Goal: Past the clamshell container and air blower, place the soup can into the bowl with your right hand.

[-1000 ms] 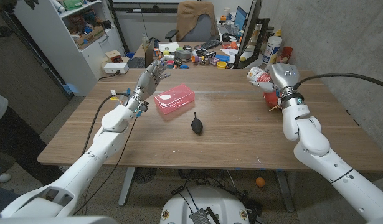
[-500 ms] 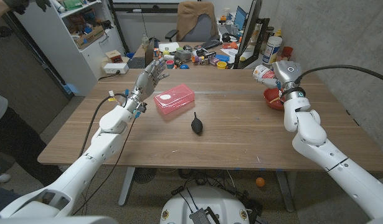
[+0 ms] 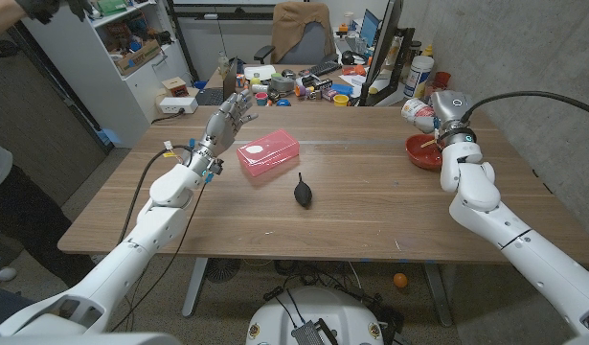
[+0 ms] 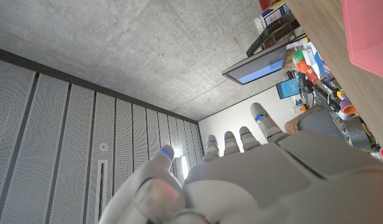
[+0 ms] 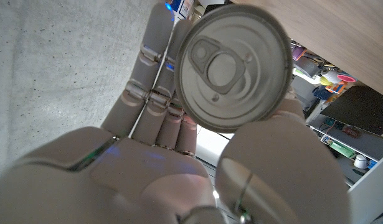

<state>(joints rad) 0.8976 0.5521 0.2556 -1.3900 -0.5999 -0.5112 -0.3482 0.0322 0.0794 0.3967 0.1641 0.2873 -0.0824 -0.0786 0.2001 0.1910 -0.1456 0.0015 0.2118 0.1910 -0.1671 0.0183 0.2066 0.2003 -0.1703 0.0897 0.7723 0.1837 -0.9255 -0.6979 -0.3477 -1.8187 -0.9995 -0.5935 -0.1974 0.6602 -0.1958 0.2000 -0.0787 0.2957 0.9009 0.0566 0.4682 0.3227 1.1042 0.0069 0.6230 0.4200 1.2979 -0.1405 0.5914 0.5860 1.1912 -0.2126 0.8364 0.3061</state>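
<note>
A lab or office: cluttered desk (image 3: 304,81), monitor (image 3: 371,29) (chair (image 3: 302,34) behind), shelving (image 3: 131,43).

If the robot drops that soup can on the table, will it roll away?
Probably, if it lands on its side: the soup can is round with a flat metal lid, so it would likely roll. Landing on an end, it should stand. It looks stiff and smooth, so maybe slippery in the right hand.

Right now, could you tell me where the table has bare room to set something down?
The near half of the wooden table is bare, in front of the air blower. There is also open wood between the pink clamshell container and the red bowl. It is crowded at the far edge, among the clutter, and near the right robot hand.
</note>
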